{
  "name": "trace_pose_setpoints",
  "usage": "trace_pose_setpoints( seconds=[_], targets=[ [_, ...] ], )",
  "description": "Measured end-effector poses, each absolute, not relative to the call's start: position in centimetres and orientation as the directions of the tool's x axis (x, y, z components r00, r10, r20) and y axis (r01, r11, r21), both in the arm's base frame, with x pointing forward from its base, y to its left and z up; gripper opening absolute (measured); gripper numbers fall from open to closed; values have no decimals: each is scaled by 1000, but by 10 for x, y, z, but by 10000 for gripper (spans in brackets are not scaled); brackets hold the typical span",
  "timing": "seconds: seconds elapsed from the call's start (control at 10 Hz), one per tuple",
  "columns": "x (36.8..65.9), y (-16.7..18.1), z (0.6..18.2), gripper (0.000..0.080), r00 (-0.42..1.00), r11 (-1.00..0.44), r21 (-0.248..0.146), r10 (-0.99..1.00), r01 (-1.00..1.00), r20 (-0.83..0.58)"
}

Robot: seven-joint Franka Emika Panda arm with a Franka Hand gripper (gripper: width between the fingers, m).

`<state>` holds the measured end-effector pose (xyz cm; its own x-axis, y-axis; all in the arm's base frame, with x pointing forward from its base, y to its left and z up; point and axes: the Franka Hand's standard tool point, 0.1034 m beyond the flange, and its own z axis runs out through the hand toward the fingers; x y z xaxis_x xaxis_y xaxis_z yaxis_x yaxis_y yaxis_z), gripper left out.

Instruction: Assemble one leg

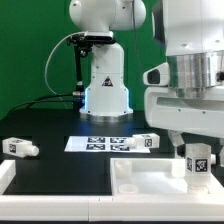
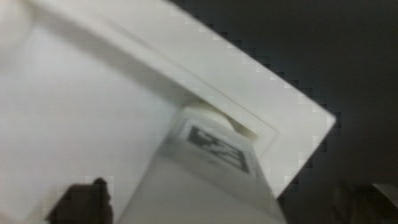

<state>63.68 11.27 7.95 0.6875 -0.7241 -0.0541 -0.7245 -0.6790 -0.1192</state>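
No letter, word, number or brand can be read anywhere. The only markings are coded black-and-white square tags and one sign.

In the exterior view, one tag sits on the end of the left leg (image 1: 20,147), which lies on the tabletop (image 1: 70,170) at the exterior view's left. Another tag is on the middle leg (image 1: 140,142), just beside the marker board (image 1: 97,143). The marker board itself carries two rows of such tags. A third tag faces the camera on the upright leg (image 1: 198,163) at the exterior view's right.

The arm's base (image 1: 105,90) bears a triangular sign, its symbol too small to make out.

In the wrist view, the tag on the upright leg (image 2: 217,148) is blurred.
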Motion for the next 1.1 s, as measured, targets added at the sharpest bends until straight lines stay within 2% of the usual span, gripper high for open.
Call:
trace_pose_setpoints(
  seconds=[0.4,0.6,0.7,0.9,1.0,1.1],
  targets=[
    [635,111,79,648,860,-852,-121,-509,-509,-29],
    [639,117,81,649,980,-982,-77,-179,-173,86],
    [638,117,82,649,982,-988,-80,-141,-132,126],
    [636,115,80,619,975,-980,-81,-192,-184,109],
    [636,115,80,440,972,-976,-84,-210,-202,107],
    [636,116,79,440,945,-948,-96,-313,-304,96]
  ],
)
